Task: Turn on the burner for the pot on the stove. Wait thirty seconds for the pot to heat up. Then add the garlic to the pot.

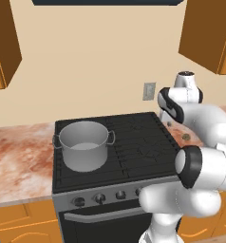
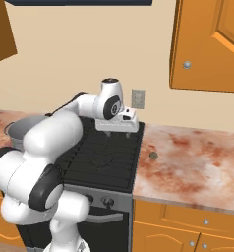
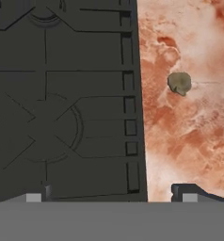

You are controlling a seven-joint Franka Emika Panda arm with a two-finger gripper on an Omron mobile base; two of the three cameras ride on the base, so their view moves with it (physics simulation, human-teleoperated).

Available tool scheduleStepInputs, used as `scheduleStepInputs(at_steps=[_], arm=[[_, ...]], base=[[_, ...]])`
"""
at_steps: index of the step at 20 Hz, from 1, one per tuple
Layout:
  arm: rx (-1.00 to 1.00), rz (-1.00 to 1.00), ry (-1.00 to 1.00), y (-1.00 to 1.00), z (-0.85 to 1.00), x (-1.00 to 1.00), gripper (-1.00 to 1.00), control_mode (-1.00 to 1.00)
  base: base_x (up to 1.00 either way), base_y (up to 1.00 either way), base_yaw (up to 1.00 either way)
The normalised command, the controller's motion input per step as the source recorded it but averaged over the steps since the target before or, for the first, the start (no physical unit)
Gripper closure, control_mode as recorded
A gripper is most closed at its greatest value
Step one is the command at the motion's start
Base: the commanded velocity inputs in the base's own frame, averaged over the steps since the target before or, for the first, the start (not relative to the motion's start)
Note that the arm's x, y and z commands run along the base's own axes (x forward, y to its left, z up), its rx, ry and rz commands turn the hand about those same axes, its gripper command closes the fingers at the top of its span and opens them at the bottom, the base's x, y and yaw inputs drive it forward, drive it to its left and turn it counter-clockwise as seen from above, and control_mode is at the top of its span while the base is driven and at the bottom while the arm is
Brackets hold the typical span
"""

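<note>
Hand point(image 2: 118, 129) poised above the right rear part of the stove point(image 1: 134, 142), jaws spread as wide as they go and gripping nothing, fingertips point(image 3: 189, 192) visible far apart at the bottom of the hand view. Garlic point(image 3: 180, 83) lying alone on the marbled table point(image 2: 197, 157) just right of the cooktop edge, near but not touching it; also visible as a small dull bulb point(image 2: 153, 155) from the right base view and as a speck point(image 1: 185, 137) from the left. Pot point(image 1: 84, 144) standing upright on the front left burner, well apart from the garlic, across the whole cooktop. Knobs point(image 1: 99, 197) in a row on the front panel. Likely handling of the bulb: very light, fairly firm under a papery skin, roundish and so prone to rolling or squirting sideways if pinched off-centre. Best taken from straight above, one finger on each side of its widest girth, fingers lowered almost to the table before closing, with a gentle squeeze only. Small size leaves little margin for misalignment. Pot rim wide, so release above it should be forgiving.
</note>
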Motion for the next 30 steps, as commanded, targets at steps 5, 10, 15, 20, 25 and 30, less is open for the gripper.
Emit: scheduleStepInputs(at_steps=[5, 10, 15, 20, 25, 30], arm=[[0.00, 0.00, 0.00, -0.41, -0.39, 0.46, -1.00, -1.00], [0.02, 0.01, 0.00, -0.43, -0.07, 0.60, -1.00, -1.00], [0.00, 0.00, 0.00, -0.31, -0.05, 0.43, -1.00, -1.00], [0.00, 0.00, 0.00, -0.45, -0.23, 0.12, -1.00, -1.00], [0.00, 0.00, 0.00, -0.27, -0.21, 0.00, -1.00, -1.00], [0.01, 0.00, 0.00, -0.13, -0.29, 0.00, -1.00, -1.00]], base=[[0.00, 0.00, 0.00], [0.00, 0.00, 0.00], [0.00, 0.00, 0.00], [0.00, 0.00, 0.00], [0.00, 0.00, 0.00], [0.00, 0.00, 0.00]])
